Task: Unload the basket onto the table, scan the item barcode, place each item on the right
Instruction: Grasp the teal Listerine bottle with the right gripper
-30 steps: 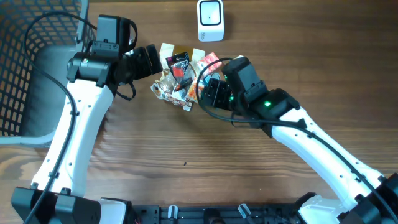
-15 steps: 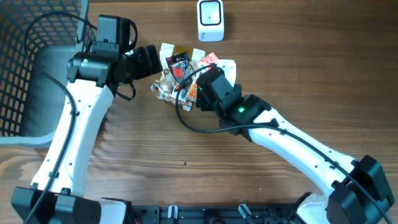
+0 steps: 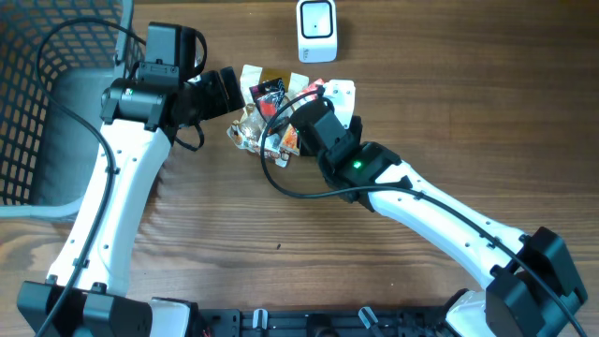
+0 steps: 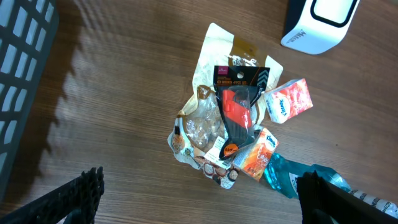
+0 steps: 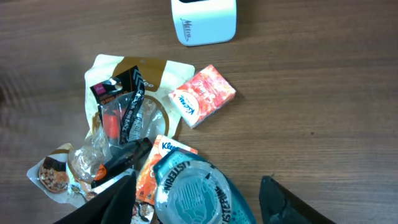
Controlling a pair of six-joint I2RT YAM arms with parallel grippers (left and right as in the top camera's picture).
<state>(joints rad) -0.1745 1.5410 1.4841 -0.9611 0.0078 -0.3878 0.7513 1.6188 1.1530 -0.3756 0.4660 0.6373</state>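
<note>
Evidently the pick is the step in hand; the right gripper (image 5: pixel 198 182) is down at the near edge of the pile (image 4: pixel 224 124), its 2 fingers spread with 1 on each side of a blue-green Listerine bottle, which I take to be the item chosen for scanning. Bare wood shows between the bottle and 1 finger, so no squeeze is visible; on the other side an orange packet (image 5: pixel 151 174) crowds the gap, and contact there is hard to judge.

The bottle stands on the table at the pile's outer edge, beside the orange packet; that probably makes it the easiest thing to take without dragging the clear wrappers along.

The left gripper (image 3: pixel 229 87) hangs wide open and empty just beside the pile's opposite side; it looks parked where it can watch, or steady the heap, without blocking the right arm.

The scanner (image 3: pixel 316 19) stands apart from the pile at the table's far edge, so the bottle must be lifted and carried over. No barcode shows on its upper face; it may be underneath, and the bottle may then need turning toward the scanner. The tissues (image 5: pixel 202 94) lie on that path; the basket (image 3: pixel 28 84) at the left likely awaits scanned goods.
</note>
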